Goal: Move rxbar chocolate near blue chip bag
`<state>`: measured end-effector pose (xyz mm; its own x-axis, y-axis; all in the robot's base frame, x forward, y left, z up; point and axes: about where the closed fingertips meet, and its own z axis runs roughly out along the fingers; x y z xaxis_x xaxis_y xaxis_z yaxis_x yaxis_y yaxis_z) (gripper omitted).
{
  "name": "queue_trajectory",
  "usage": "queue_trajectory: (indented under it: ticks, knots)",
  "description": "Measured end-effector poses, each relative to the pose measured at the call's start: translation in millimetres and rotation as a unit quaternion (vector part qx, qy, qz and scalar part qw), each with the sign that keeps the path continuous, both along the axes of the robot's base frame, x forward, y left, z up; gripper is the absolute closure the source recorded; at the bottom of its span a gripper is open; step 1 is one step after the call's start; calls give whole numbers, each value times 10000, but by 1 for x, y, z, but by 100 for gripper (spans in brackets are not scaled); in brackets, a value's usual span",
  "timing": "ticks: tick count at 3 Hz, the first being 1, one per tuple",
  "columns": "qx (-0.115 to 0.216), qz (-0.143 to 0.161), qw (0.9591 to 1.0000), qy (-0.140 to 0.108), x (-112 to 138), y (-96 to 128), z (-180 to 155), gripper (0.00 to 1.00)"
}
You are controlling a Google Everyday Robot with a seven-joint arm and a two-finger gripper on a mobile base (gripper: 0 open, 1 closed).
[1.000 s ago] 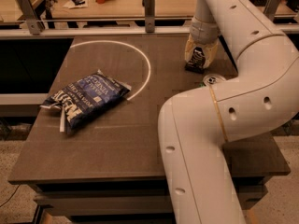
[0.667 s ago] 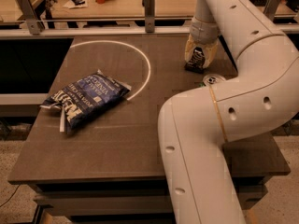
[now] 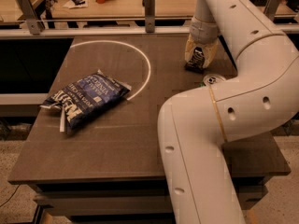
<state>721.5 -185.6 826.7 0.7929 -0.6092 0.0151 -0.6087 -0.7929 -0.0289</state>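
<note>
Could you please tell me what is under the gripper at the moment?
The gripper, at the table's far right side, stands over the rxbar chocolate, a black wrapper with white lettering. The gripper covers the bar's upper part, so contact underneath cannot be seen.

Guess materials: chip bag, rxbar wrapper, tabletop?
The blue chip bag: likely thin plastic film, crinkled, faint sheen, silvery crimped ends. The rxbar chocolate, under the gripper at the table's far right: dark wrapper, probably film; finish unclear. The table: matte dark-brown board, maybe laminate, no glare.
</note>
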Motion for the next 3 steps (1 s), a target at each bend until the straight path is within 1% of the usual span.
queue_trajectory:
  ticks: [1, 2, 3]
  knots:
    - [1, 0, 10000, -1, 0, 0, 0, 72]
    - [250, 389, 9988, -171, -8, 10, 20, 94]
    - [372, 785, 9938, -695, -45, 13, 80, 100]
